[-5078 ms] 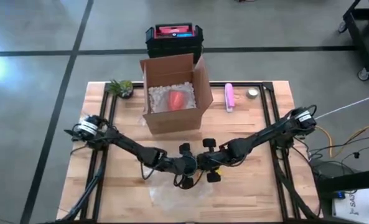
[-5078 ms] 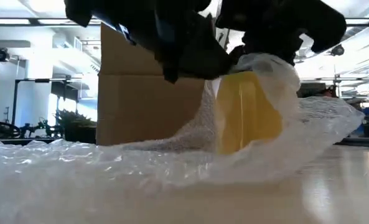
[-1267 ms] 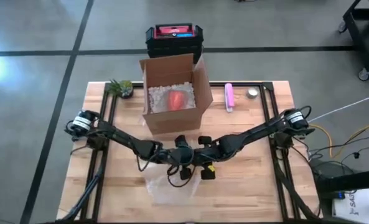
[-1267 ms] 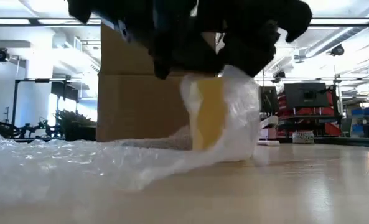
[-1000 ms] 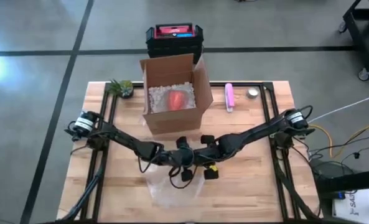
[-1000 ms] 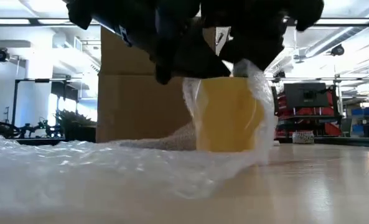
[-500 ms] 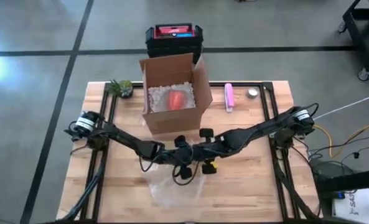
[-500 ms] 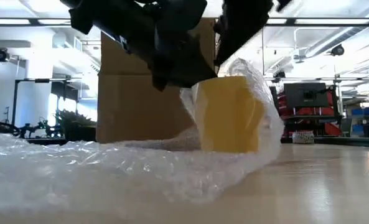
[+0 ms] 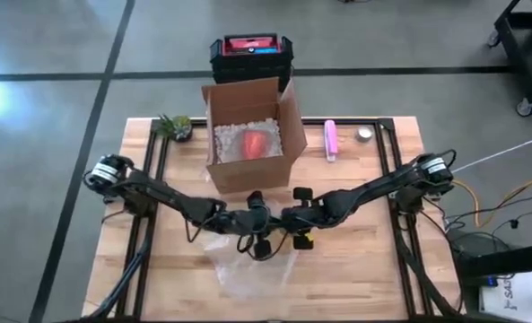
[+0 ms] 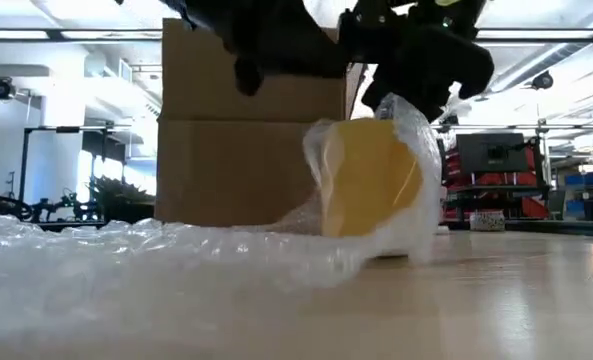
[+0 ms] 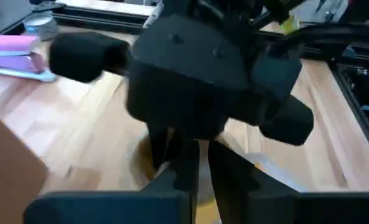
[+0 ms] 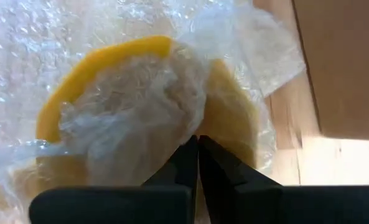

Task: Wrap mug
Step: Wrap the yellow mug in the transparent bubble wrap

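Bubble wrap [image 10: 126, 262] was spread across the table [image 9: 364, 269], one end draped over the yellow mug [image 10: 371, 190] before the cardboard box [image 9: 248, 135]. Right gripper [image 12: 198, 149] was pinched shut on film tucked into the mug mouth; left gripper [image 9: 258, 244]: finger state could not be told. Risks judged: mug tipped by pull, loose wrap slipping off.

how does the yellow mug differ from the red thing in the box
The yellow mug sits on the table in front of the cardboard box; the red thing lies inside the box. The mug is half covered in bubble wrap, with wrap pushed into its mouth; the red thing rests in clear wrap on white packing fill. The right gripper is shut at the mug's rim; neither gripper touches the red thing.
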Robot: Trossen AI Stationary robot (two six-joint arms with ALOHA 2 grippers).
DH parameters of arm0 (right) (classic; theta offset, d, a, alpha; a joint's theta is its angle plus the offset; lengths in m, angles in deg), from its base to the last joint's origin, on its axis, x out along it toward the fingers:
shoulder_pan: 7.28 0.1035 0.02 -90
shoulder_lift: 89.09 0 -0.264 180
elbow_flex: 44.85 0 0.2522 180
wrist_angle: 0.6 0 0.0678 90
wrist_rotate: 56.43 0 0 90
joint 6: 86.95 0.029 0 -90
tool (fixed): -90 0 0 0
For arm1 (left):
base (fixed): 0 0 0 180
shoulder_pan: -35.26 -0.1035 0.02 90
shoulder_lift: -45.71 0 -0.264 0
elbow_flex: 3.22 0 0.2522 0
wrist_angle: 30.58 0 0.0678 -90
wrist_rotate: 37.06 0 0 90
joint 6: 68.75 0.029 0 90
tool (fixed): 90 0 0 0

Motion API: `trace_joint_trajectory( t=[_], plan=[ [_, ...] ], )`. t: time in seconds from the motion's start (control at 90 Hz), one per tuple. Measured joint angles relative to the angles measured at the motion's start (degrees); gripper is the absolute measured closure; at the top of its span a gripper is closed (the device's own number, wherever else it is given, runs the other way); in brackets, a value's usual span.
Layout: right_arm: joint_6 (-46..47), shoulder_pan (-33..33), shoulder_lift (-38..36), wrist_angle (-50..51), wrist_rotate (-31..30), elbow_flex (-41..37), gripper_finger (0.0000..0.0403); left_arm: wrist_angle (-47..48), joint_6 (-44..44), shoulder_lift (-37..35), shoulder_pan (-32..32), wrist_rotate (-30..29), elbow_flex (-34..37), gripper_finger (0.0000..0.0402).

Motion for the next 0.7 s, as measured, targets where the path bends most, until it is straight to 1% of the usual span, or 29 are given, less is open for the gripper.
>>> trace_joint_trajectory(
  t=[0.1, 0.2, 0.256, 0.311, 0.4, 0.533, 0.611, 0.7],
  plan=[
    [0.2, 0.0, 0.0, -0.2, 0.1, 0.0, 0.0403, 7.0, -1.7, 0.6, 0.0, -3.7, 0.0, 0.0379],
    [0.3, 0.0, 0.0, -1.1, 1.1, -0.1, 0.0403, 10.7, -3.6, 2.3, 0.0, -6.1, 0.2, 0.0379],
    [0.3, 0.0, 0.0, -2.1, 2.6, -0.1, 0.0403, 10.5, -3.5, 3.0, 0.0, -6.3, 0.2, 0.0379],
    [0.3, 0.0, 0.0, -2.6, 2.8, -0.3, 0.0403, 10.5, -3.3, 3.5, 0.0, -6.3, 0.2, 0.0379],
    [0.4, 0.0, 0.1, -3.2, 3.0, -0.5, 0.0403, 7.6, -2.3, 3.8, 0.0, -6.0, 0.2, 0.0379],
    [0.4, 0.0, 0.1, -4.3, 3.0, -0.9, 0.0403, 1.5, 1.0, 3.9, 0.0, -2.0, 0.2, 0.0379],
    [-0.1, 0.0, 0.1, -3.8, 3.0, -0.7, 0.0403, 0.9, 1.1, 3.9, 0.0, -1.2, 0.1, 0.0379],
    [-0.4, 0.0, -0.3, -0.2, 3.2, 1.4, 0.0403, 0.9, 1.0, 3.9, 0.0, -1.2, 0.2, 0.0379]
  ],
)
